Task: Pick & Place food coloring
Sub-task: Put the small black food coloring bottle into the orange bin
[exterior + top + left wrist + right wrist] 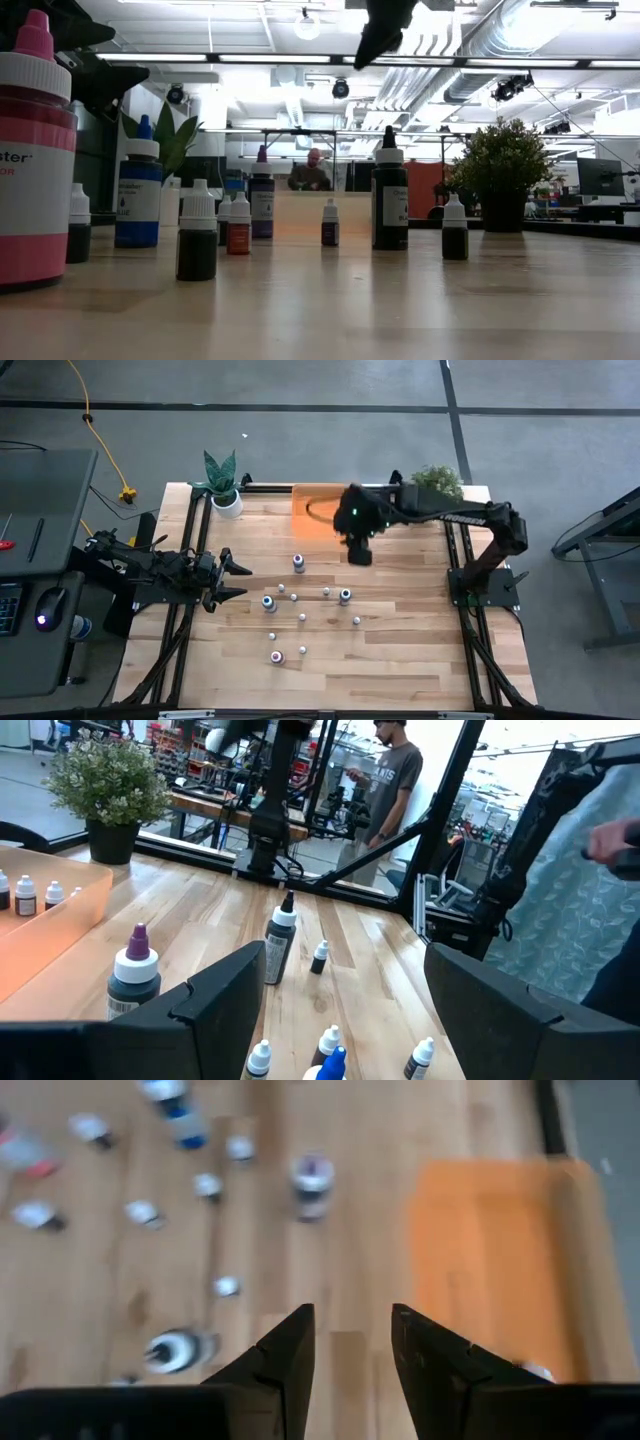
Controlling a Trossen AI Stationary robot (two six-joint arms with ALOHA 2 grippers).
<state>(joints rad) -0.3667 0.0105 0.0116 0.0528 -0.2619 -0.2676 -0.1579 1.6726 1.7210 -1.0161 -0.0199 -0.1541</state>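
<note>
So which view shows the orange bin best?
The right wrist view: the orange bin fills much of it from above. The high view has the right arm across it, the left wrist view catches one corner, the low view its side.

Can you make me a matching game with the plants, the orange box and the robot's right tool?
1. spiky green plant in a white pot
2. bushy green plant
3. orange see-through plastic tray
4. right tool

A. between the two plants, at the far edge
B. far right corner
C. far left corner
D. open, holding nothing

Pairs: 1-C, 2-B, 3-A, 4-D
</note>
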